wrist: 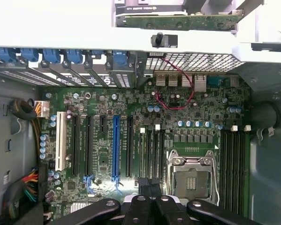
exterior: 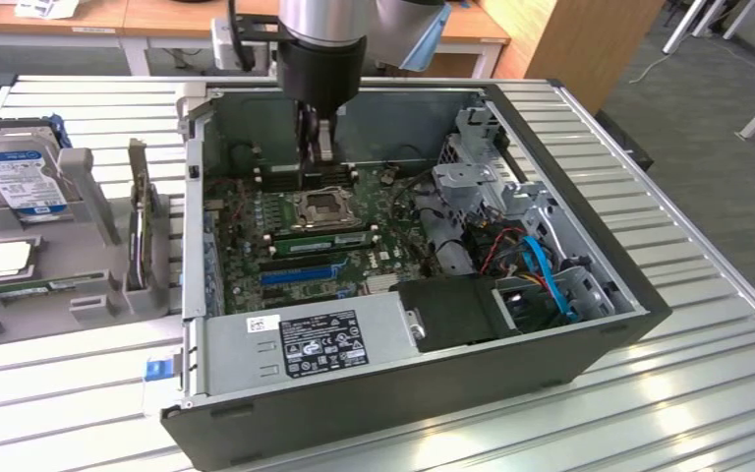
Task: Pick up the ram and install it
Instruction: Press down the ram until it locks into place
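The gripper is clenched, fingers closed together, and hangs inside the open case low over the motherboard. Nothing can be made out between the fingers. In the exterior view a ram sits in a memory slot just past the CPU socket from the gripper, on the side towards the power supply. Whether it is fully latched cannot be told. In the wrist view the gripper lines up with that slot bank, between the socket and the blue expansion slot. A tray on the counter, well apart from the gripper, carries more boards and a hard drive. Handling, as judged: the ram should be light, thin and stiff, but fragile. It bends little before damage, and its chips and contact edge should not be pinched or scraped. Take hold across the flat faces near the upper long edge, at mid-length so it hangs level, with the contact edge left free. Its smooth faces may slip under a light grip. Seating force should go straight down along the top edge, not sideways.
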Tool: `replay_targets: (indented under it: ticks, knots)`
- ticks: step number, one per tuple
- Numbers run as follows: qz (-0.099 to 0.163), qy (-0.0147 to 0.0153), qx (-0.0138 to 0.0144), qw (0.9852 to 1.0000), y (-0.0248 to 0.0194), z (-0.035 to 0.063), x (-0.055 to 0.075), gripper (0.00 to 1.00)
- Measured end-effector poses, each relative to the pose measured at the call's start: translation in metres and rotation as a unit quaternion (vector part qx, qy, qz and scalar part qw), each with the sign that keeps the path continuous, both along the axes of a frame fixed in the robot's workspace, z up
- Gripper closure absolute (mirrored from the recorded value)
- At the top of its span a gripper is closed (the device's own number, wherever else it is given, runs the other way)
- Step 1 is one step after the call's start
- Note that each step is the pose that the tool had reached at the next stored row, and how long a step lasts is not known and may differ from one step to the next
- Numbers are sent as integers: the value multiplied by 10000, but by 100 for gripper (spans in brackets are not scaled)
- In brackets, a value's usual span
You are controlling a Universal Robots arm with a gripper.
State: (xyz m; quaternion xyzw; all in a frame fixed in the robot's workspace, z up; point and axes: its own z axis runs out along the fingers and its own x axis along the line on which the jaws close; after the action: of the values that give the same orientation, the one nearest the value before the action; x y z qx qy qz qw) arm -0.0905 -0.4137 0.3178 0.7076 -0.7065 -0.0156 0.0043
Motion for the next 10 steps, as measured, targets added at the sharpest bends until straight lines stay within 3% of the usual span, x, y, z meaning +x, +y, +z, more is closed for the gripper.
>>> replay_targets:
  ticks: [10]
  knots:
    - [0, 0, 0, 10000, 0, 108, 0, 90]
